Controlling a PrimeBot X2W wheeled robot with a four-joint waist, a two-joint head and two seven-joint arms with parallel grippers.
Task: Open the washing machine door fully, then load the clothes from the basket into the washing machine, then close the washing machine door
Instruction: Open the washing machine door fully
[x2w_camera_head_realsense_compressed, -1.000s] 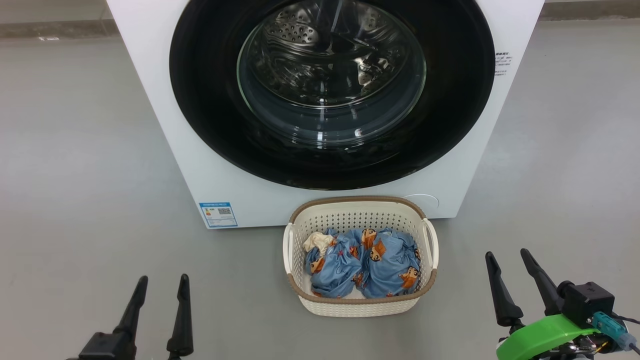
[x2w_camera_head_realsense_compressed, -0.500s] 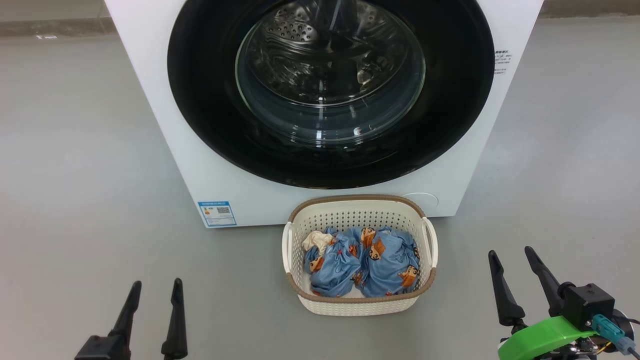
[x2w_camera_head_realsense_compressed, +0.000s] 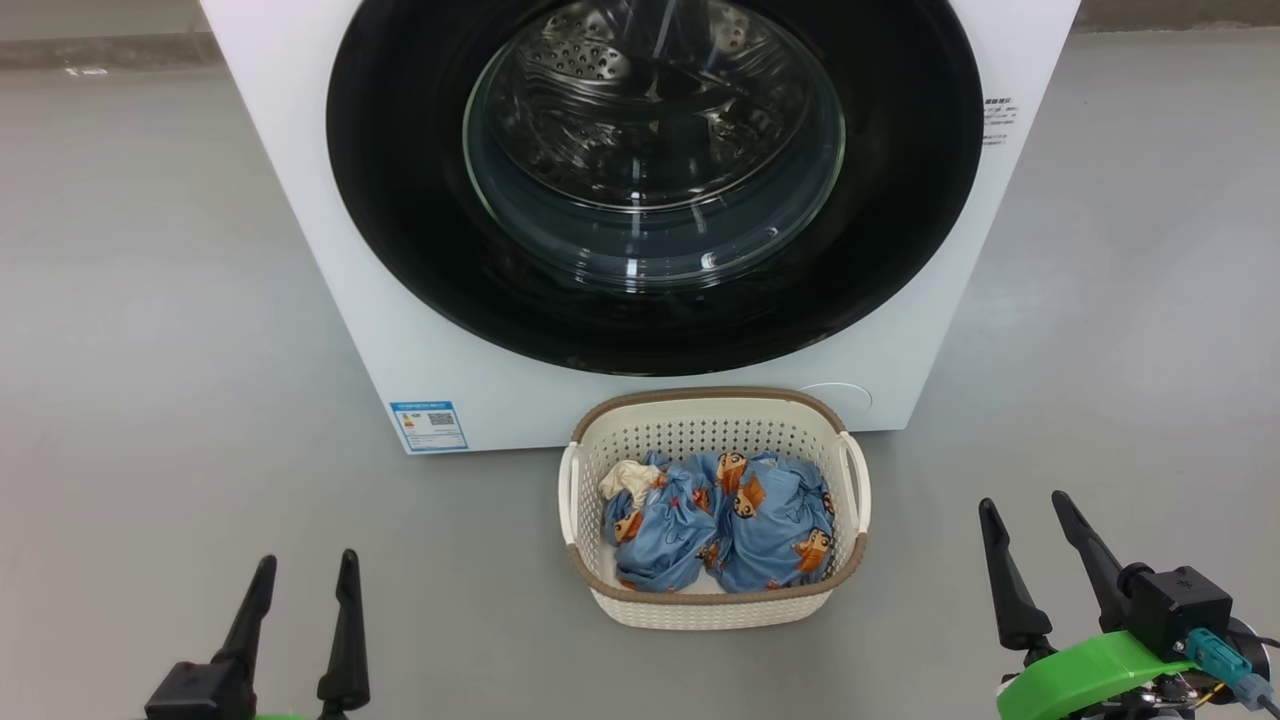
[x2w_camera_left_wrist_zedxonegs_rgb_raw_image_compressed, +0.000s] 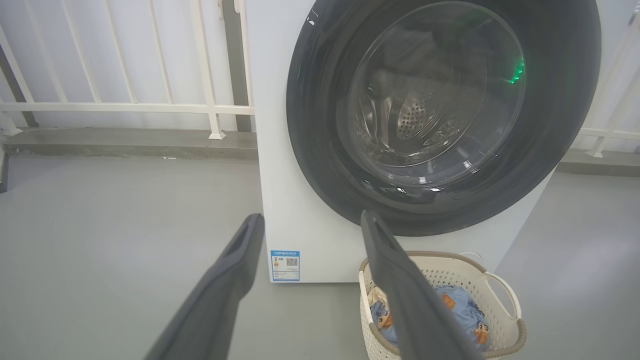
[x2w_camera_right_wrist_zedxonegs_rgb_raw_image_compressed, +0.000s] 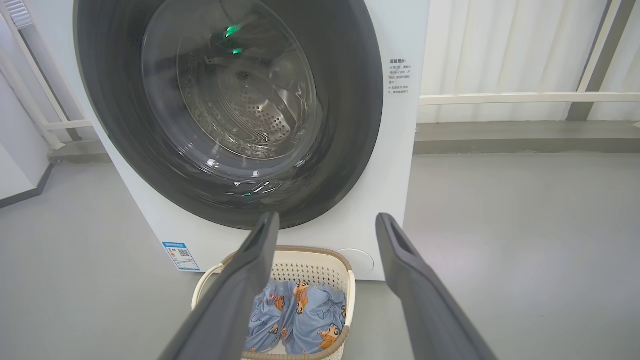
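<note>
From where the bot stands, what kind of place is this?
Likely a laundry or utility area, possibly a balcony-like test space. A white front-loading washing machine stands on a grey floor, the basket of clothes sits right before it, and a white railing runs behind.

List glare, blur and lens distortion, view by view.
Head view: sharp, with small white glints low on the glass of the washing machine door. Left wrist view: green specks reflect on the glass, the left claw looks soft up close, the railing bars splay. Right wrist view: green glints high on the glass, the right claw soft.
</note>
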